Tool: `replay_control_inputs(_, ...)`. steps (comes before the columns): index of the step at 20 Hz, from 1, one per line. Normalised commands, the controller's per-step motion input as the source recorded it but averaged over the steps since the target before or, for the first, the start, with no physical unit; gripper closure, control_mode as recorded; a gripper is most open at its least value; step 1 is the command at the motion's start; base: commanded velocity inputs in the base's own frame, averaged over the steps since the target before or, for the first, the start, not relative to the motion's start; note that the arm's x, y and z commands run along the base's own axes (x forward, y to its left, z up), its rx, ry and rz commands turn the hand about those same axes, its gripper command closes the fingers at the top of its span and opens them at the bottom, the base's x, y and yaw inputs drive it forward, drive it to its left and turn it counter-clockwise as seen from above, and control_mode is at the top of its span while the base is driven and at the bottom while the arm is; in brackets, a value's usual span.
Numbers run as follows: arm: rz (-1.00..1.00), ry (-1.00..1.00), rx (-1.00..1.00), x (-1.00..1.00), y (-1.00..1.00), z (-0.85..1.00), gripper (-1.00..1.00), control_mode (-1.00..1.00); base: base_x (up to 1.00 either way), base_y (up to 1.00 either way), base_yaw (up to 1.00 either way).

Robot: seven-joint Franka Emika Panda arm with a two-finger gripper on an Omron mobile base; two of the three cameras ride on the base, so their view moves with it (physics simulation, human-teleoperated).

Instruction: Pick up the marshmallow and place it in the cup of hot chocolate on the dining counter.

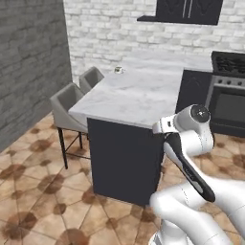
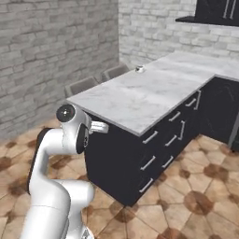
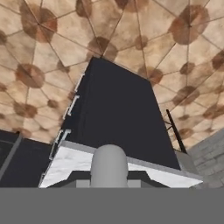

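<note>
Approach step: arm folded short of the dining counter (image 1: 139, 93), gripper state unreadable.
Next: close in on the far cup of hot chocolate (image 1: 118, 70), find the marshmallow.

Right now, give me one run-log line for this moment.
phase: approach, nothing grasped | arm: folded near dining counter end | cup of hot chocolate: far edge, by stools | marshmallow: too small to tell | gripper: state unclear

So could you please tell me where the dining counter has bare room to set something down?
Nearly the whole marble top of the dining counter is bare, from the near end above the dark base back toward the stove side. The one occupied spot is the far left edge near the stools, where the cup of hot chocolate stands.
</note>
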Motion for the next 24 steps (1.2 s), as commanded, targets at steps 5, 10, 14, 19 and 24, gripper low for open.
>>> replay_control_inputs(5, 0.0, 0.0, 0.0, 0.0, 0.0, 0.0, 1.0, 1.0, 0.43, 1.0, 0.0)
replay_control_inputs(10, 0.0, 0.0, 0.0, 0.0, 0.0, 0.0, 1.0, 1.0, 0.52, 1.0, 0.0)
replay_control_inputs(14, 0.0, 0.0, 0.0, 0.0, 0.0, 0.0, 1.0, 1.0, 0.94, 1.0, 0.0)
replay_control_inputs(19, 0.0, 0.0, 0.0, 0.0, 0.0, 0.0, 1.0, 1.0, 1.0, 1.0, -0.01)
replay_control_inputs(24, 0.0, 0.0, 0.0, 0.0, 0.0, 0.0, 1.0, 1.0, 1.0, 1.0, -0.12)
